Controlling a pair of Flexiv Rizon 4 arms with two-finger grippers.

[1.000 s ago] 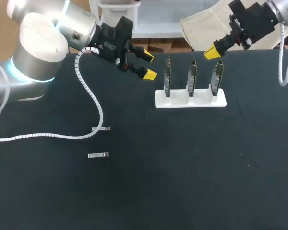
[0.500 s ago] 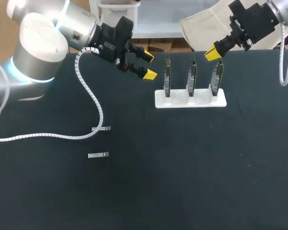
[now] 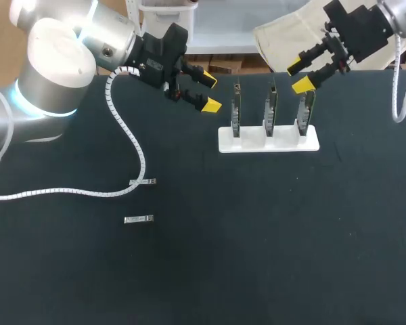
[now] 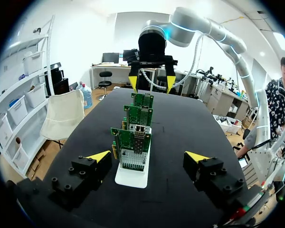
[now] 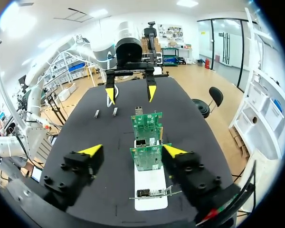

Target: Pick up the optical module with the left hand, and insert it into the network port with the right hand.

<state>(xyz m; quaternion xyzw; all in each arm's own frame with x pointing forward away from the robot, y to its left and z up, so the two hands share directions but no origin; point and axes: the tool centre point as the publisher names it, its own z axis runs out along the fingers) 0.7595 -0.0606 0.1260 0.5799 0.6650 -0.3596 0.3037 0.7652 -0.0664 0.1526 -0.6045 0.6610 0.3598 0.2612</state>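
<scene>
- Silver optical module [image 3: 139, 219] lies flat on the black table [image 3: 257, 257], lower left of centre in the head view.
- A second module [image 3: 143, 182] lies just above it in the frame, apart from it, beside a bend of the white spiral-wrapped cable [image 3: 125, 132]. Nothing of ours touches either.
- White holder [image 3: 268, 139], right of centre in the upper half, carries three green boards [image 3: 271, 108] upright in a row, with metal ports on them.
- Our left gripper [image 3: 210, 92] hovers at upper middle, just left of the holder. Fingers are spread wide with nothing between them.
- Our right gripper [image 3: 298, 75] hangs at upper right by the top of the rightmost board, fingers parted and empty. We can't tell whether a tip touches the board.
- In both wrist views the boards line up ahead, between that claw's yellow tips.
</scene>
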